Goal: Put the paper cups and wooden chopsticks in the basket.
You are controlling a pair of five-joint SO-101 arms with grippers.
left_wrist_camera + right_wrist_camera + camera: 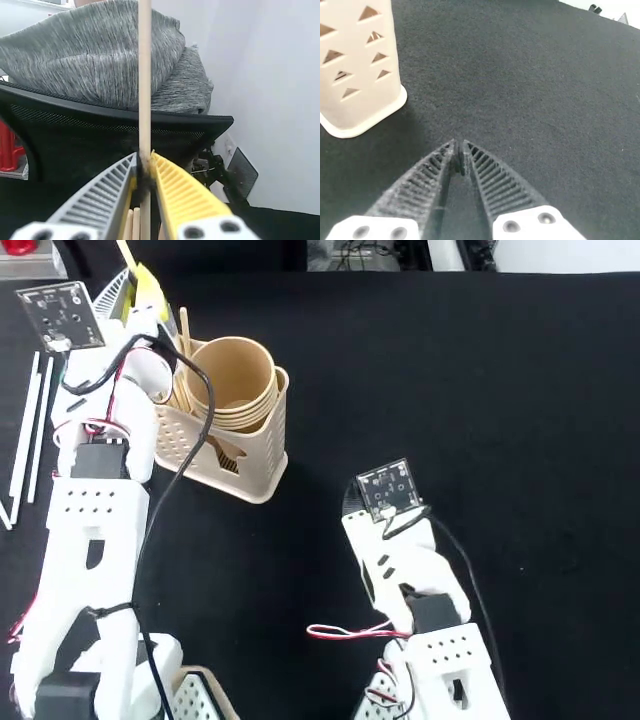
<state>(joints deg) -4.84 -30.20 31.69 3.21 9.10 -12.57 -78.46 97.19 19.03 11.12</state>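
The left jaws, one grey and one yellow, are pinched narrow on a pale round wooden chopstick (145, 75). It stands upright between them, and its lower part shows below the grip. Just under the grip, the tips of more pale wooden sticks (132, 226) show. In the high view these jaws are at 11 o'clock, high above the black cloth tabletop (480, 390), just beside the far-left corner of a cream plastic basket with triangular cut-outs (255, 455).

The basket stands upright at 10 o'clock and holds a nested stack of brown paper cups (235, 375), mouths up. Another wooden chopstick (185, 332) leans in it at the cups' 9 o'clock side.

The right jaws are closed together with nothing between them. They hang over bare cloth near the middle of the table, well apart from the basket, whose corner lies at their 10 o'clock.

Two thin white sticks (30, 430) lie side by side on the tabletop at the 9 o'clock edge.
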